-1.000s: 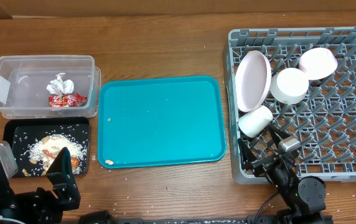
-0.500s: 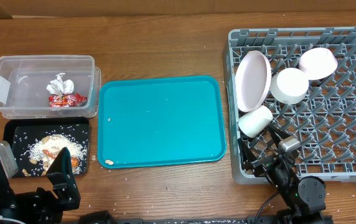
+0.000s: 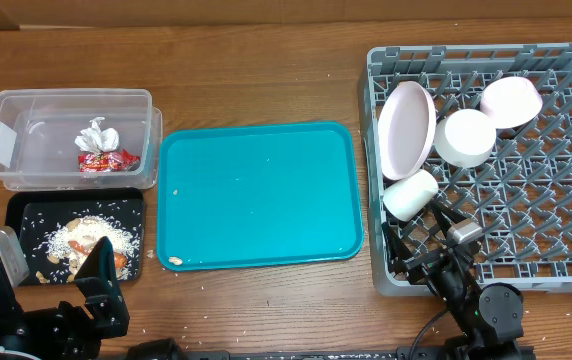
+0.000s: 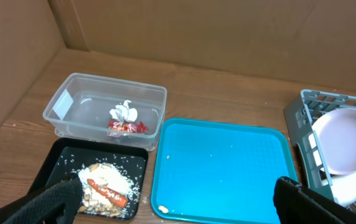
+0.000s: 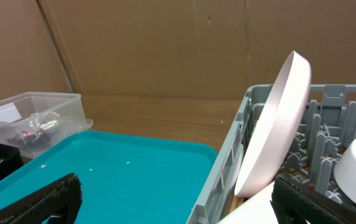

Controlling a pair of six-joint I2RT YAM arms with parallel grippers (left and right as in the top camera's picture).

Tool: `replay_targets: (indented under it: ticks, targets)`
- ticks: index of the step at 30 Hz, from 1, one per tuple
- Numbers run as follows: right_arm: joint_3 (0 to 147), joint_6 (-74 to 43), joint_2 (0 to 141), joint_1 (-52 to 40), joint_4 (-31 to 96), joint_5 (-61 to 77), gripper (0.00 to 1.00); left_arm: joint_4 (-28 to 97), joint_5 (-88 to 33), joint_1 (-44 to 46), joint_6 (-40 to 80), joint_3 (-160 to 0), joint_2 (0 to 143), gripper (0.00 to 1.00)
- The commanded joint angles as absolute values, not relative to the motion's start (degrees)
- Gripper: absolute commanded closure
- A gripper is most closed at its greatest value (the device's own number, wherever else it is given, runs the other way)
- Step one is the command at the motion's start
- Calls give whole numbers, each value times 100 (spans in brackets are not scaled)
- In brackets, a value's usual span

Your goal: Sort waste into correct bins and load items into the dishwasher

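Observation:
The clear tub (image 3: 26, 150) holds a crumpled white tissue (image 3: 96, 134) and a red wrapper (image 3: 106, 160). In front of it, the black tray (image 3: 26, 212) carries rice and beige scraps (image 3: 78, 238) with an orange carrot (image 4: 108, 191). In the grey dish rack (image 3: 466, 52) a white plate (image 3: 407, 128) stands on edge beside two bowls (image 3: 465, 137) (image 3: 511, 101) and a cup (image 3: 410, 194). My left gripper (image 4: 178, 205) hangs open near the table's front left, empty. Low over the rack's front corner, my right gripper (image 5: 178, 202) is open and empty.
A large teal serving tray (image 3: 256, 195) lies between the bins and the rack, with a beige crumb (image 3: 174, 261) at its front left corner. Rice grains are scattered on the wooden table. Cardboard walls stand behind the table.

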State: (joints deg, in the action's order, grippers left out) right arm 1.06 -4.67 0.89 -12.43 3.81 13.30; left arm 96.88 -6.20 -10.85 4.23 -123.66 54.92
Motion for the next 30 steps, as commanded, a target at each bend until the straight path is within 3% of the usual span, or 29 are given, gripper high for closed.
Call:
replay_targets:
  ticks: [1,21,30]
  targets:
    - [45,-464,16,-1267,327,1361,0,9677,-576,-1046,318,-12357,5522,0]
    - [45,-464,16,-1267,327,1361,0,9284,-473,-1046,255,-12075,5435,0]
    - [45,-464,16,-1267,327,1361,0,6504,-1103,-1017,252,-8197,3721,0]
